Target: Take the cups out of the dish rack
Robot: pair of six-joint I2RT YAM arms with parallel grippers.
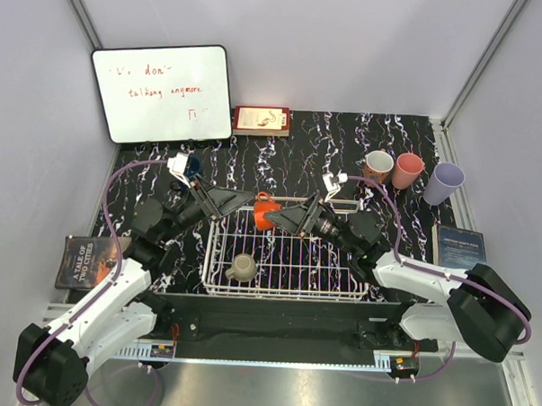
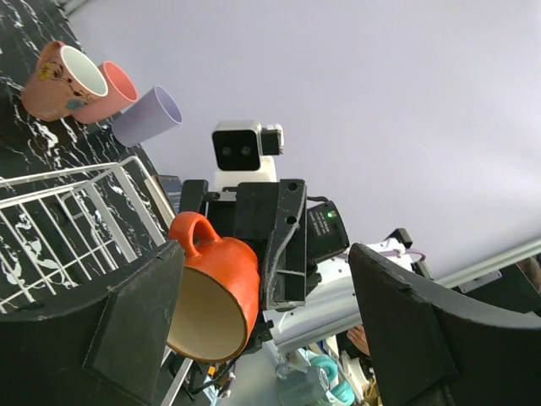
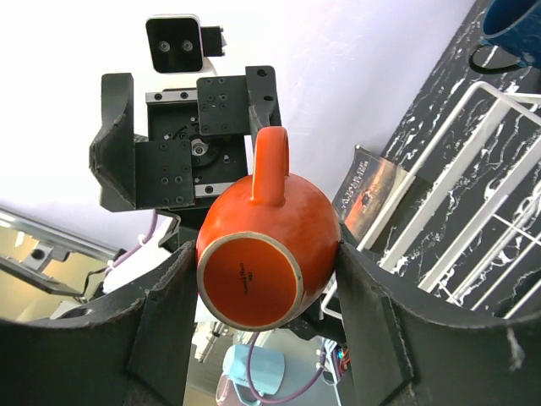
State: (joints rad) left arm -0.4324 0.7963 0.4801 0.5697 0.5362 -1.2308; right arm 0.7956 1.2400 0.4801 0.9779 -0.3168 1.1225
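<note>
The right pincer (image 3: 262, 271) grips the orange cup (image 3: 254, 224) above the far rim of the dish rack (image 1: 289, 295). The left pincer (image 2: 266, 258) is wide open, empty, beside it. I think it should close firmly before the right one releases.

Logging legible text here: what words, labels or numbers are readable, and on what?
"talking anymore": red handwriting on the whiteboard; the line above it is unclear.
"A TALE OF TWO CITIES": paperback at far left.
Too small to read: tan book by the whiteboard, dark blue book on the right, stamp under the orange cup.
</note>
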